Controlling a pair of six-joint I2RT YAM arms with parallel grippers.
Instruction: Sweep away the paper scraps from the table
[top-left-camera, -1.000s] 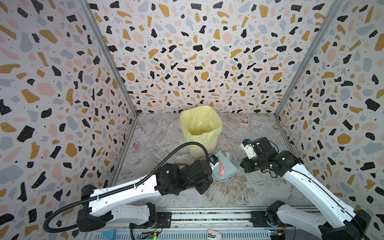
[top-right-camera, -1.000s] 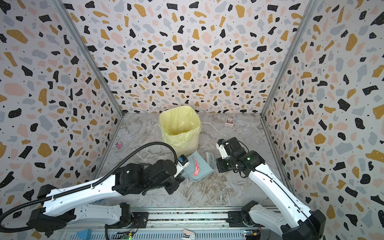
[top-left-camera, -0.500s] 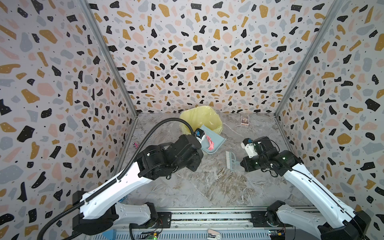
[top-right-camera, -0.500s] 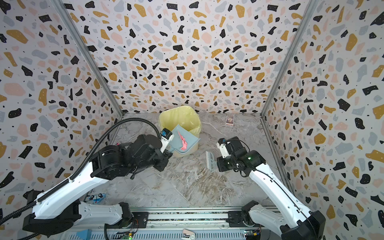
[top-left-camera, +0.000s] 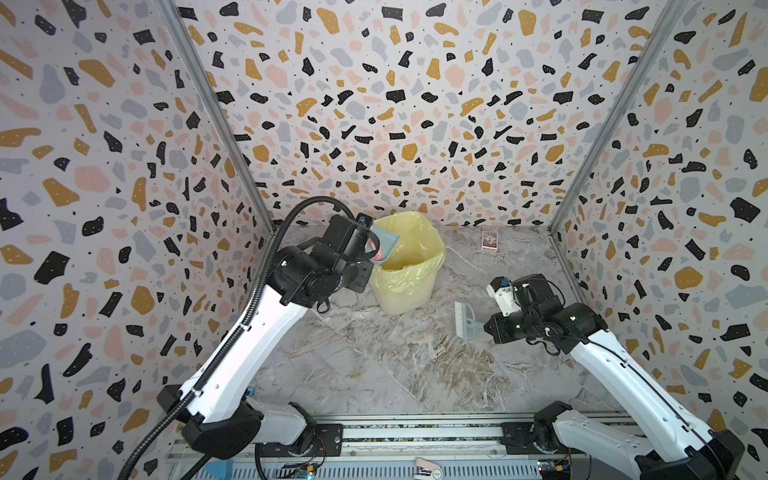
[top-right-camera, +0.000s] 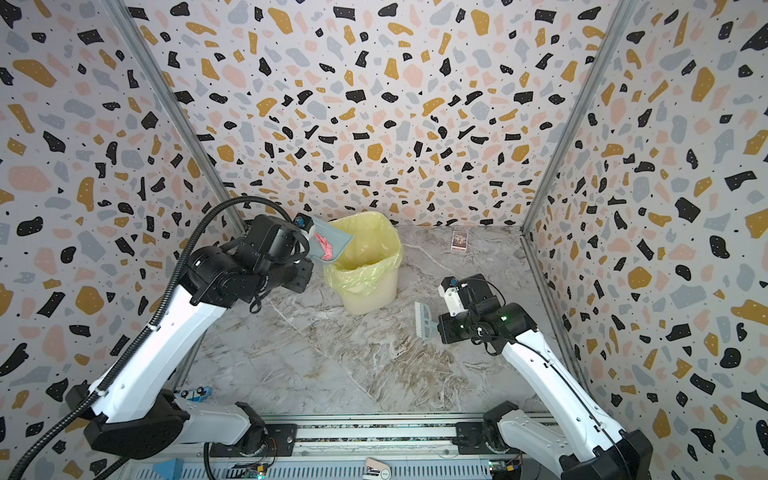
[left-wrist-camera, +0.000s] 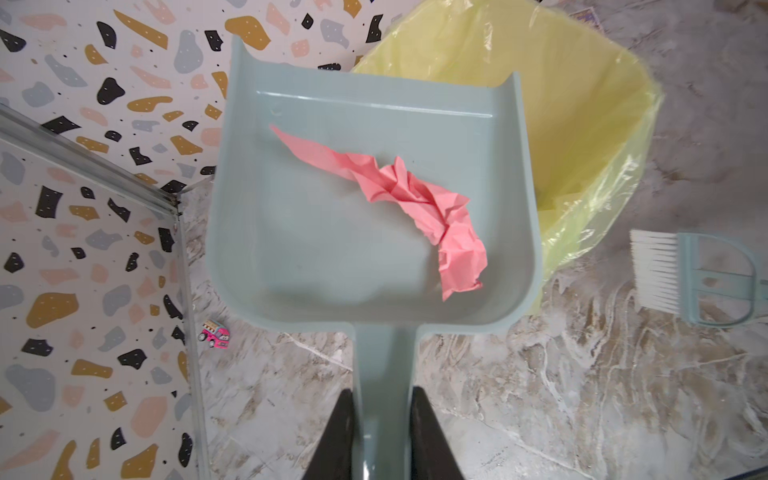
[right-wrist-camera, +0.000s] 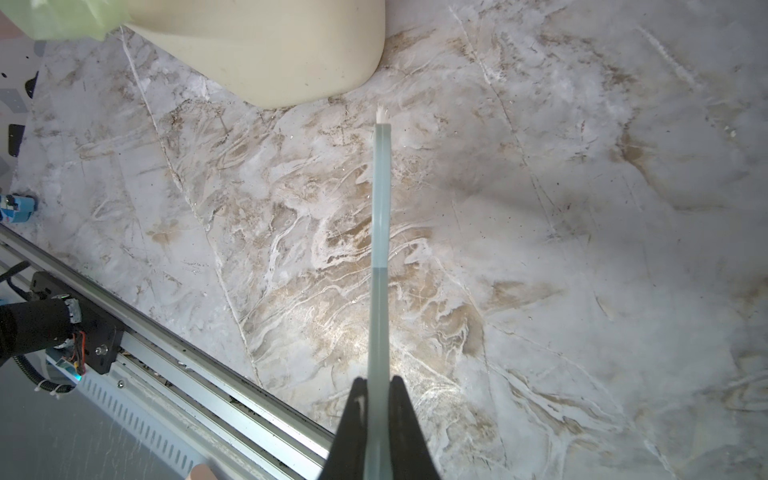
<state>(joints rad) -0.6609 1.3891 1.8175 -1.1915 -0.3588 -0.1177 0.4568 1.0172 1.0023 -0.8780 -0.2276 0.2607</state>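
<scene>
The left tool (left-wrist-camera: 382, 401) is clenched on the dustpan (left-wrist-camera: 324, 249) handle. A crumpled pink paper scrap (left-wrist-camera: 415, 199) lies in the pan just ahead of it, raised at the rim of the yellow-lined bin (left-wrist-camera: 590, 124). The right tool (right-wrist-camera: 378, 388) grasps the brush (right-wrist-camera: 380, 208) handle, with the brush reaching ahead over the bench (right-wrist-camera: 582, 249) near the bin.

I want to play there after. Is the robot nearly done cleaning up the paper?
Nearly. Done: no loose scraps show on the table. In hand: the left hand holds the dustpan, with one pink scrap in it, raised at the bin; the right hand holds the brush. Left: tip that scrap in.
</scene>
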